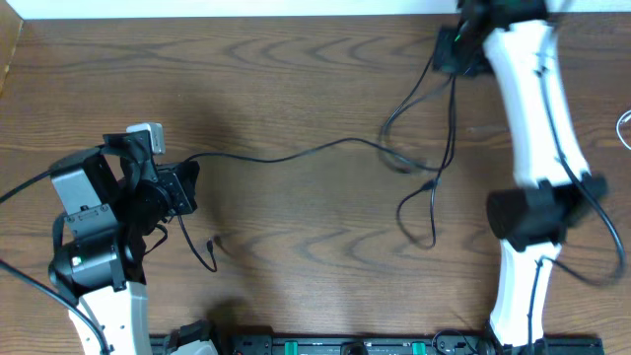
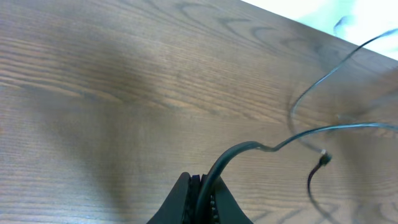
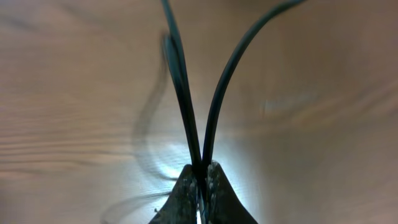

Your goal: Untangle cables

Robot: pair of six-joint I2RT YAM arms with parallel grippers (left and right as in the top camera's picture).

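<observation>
A thin black cable [image 1: 296, 153] stretches across the wooden table from my left gripper [image 1: 185, 187] toward the right. There it meets loops [image 1: 419, 212] that hang from my right gripper [image 1: 455, 49] near the far edge. In the left wrist view the left gripper [image 2: 202, 182] is shut on the black cable [image 2: 249, 147], and a small plug end [image 2: 323, 158] lies beyond it. In the right wrist view the right gripper [image 3: 200, 169] is shut on two black cable strands [image 3: 214, 106] that fork apart above the table. A short tail with a plug [image 1: 210, 247] lies by the left arm.
A thin pale cord [image 1: 624, 126] shows at the right edge of the table. The arms' base rail [image 1: 345, 346] runs along the front edge. The table's far edge [image 1: 246, 17] meets a white surface behind.
</observation>
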